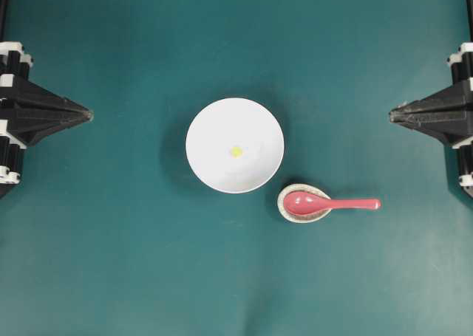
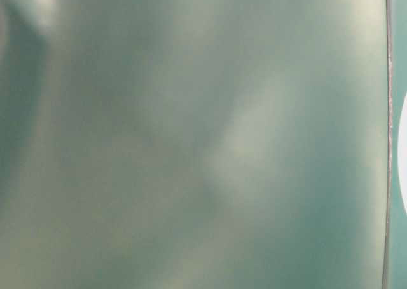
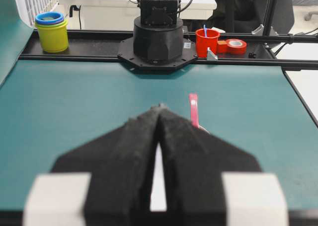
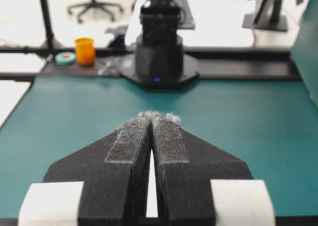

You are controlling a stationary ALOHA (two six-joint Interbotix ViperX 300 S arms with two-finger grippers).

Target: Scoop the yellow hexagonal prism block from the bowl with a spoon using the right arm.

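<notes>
Yellow hexagonal prism block [image 1: 236, 151] lies mid-bowl [image 1: 203, 122]. Spoon [image 1: 332, 202] sits on speckled rest [image 1: 288, 213], right of bowl. Both grippers, left [image 1: 89, 115] and right [image 1: 392, 114], pressed together, empty.

Left claw [image 1: 89, 115] closed, right claw [image 1: 392, 114] closed (tips meeting), both level, pointing inward, holding nothing

A teal counter [image 1: 111, 262] filled the overhead view. Right of its centre and on the near side lay a small speckled beige egg-shaped rest [image 1: 304, 215]. Beyond the counter's far edge, the left wrist view showed a yellow cup with a blue rim [image 3: 51, 32] at far left, and a red cup [image 3: 206, 41] beside a roll of red tape [image 3: 235, 45]. The right wrist view showed an orange cup [image 4: 85, 51] next to a teal tape roll [image 4: 65, 58]. The table-level view was mostly a greenish blur.
</notes>
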